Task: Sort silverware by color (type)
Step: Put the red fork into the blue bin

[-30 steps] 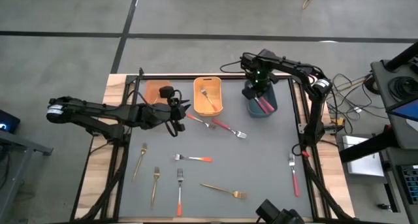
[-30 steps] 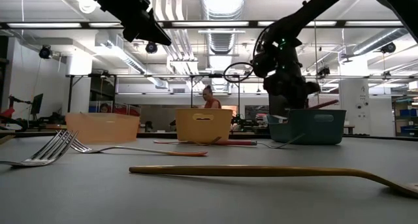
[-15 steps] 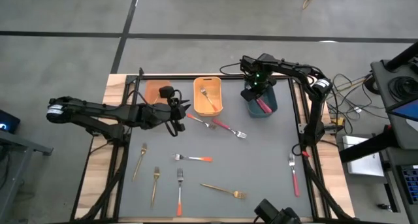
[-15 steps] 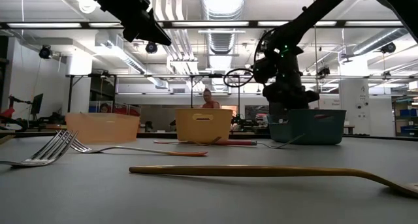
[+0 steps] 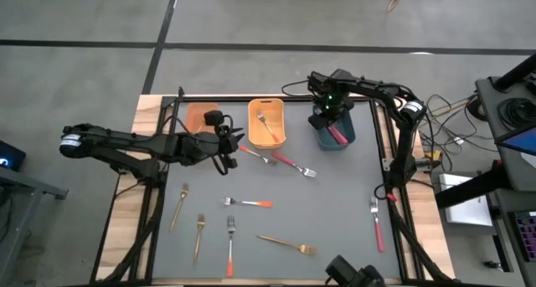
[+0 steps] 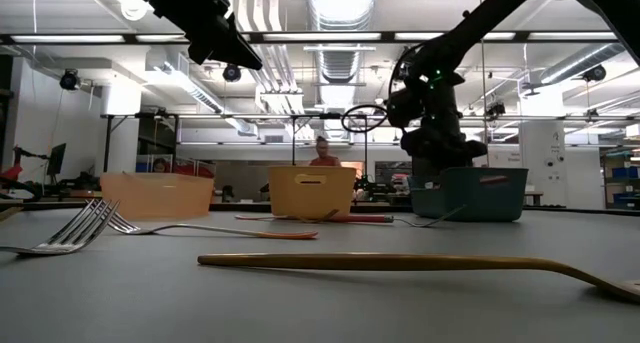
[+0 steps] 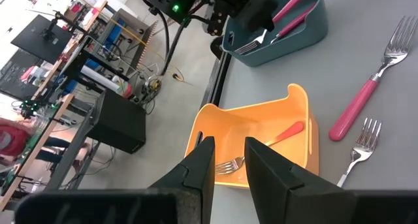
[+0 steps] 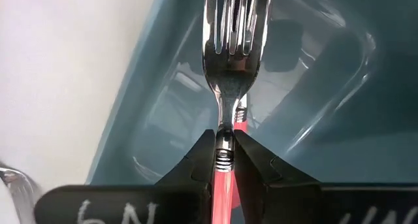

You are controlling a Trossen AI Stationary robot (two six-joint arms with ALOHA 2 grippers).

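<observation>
Grey table point(image 5: 335, 203) strewn with forks point(image 5: 248, 202), workshop behind

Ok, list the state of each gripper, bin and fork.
Right gripper: shut on pink fork, over blue bin.
Left gripper: slightly open, empty, near yellow bin.
Blue bin: holds pink forks.
Yellow bin: holds one orange fork.
Orange bin: contents hidden.
Gold fork: flat on table.
</observation>
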